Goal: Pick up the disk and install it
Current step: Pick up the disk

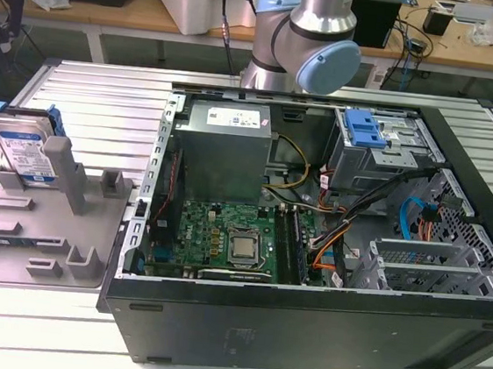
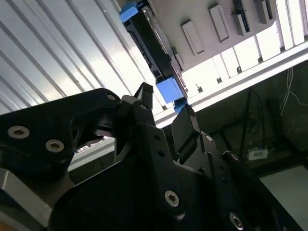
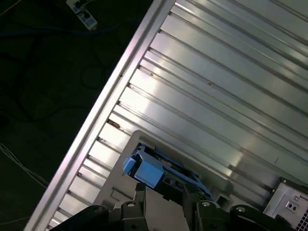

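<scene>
Silver metal is seen on the disk [image 1: 21, 150], upright in a grey fixture [image 1: 54, 252] at the exterior view's left, outside the computer case [image 1: 302, 327]; in the second wrist view the black gripper [image 2: 165, 102] is shown with jaws apart, empty; in the first wrist view the disk's blue bracket [image 3: 148, 169] is shown; the disk is judged stiff, dense, slippery, fragile, best taken at the bracketed edges.

ribbed metal table [image 1: 98, 90] carries a grey fixture plate [image 1: 56, 231] at the exterior view's left, and an open pc case [image 1: 303, 318] at its right.
</scene>
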Robot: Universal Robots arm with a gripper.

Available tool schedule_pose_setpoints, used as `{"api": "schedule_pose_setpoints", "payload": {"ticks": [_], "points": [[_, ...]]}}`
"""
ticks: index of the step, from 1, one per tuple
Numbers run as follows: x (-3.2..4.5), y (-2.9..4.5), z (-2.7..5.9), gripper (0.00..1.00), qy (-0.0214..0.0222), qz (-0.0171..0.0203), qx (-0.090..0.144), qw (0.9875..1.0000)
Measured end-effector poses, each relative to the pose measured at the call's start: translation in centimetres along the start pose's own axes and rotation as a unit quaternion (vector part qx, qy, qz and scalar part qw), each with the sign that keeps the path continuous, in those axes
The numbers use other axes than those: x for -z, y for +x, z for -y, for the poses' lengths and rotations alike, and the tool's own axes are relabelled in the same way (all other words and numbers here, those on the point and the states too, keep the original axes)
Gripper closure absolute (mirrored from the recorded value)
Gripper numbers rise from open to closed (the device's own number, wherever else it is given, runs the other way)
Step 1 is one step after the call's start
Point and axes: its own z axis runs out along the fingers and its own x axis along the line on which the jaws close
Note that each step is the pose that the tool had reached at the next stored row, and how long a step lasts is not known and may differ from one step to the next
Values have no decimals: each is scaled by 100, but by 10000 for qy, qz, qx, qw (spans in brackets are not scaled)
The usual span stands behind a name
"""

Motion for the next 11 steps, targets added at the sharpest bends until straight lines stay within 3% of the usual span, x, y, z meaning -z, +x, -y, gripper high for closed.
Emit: {"api": "schedule_pose_setpoints", "payload": {"ticks": [2,5,10,11], "points": [[-1,0,0,56,2,-6,226,9997],[-3,0,0,56,9,-12,632,9980],[-6,-1,0,56,21,-15,1144,9934],[-7,-1,0,56,25,-16,1298,9915]]}}
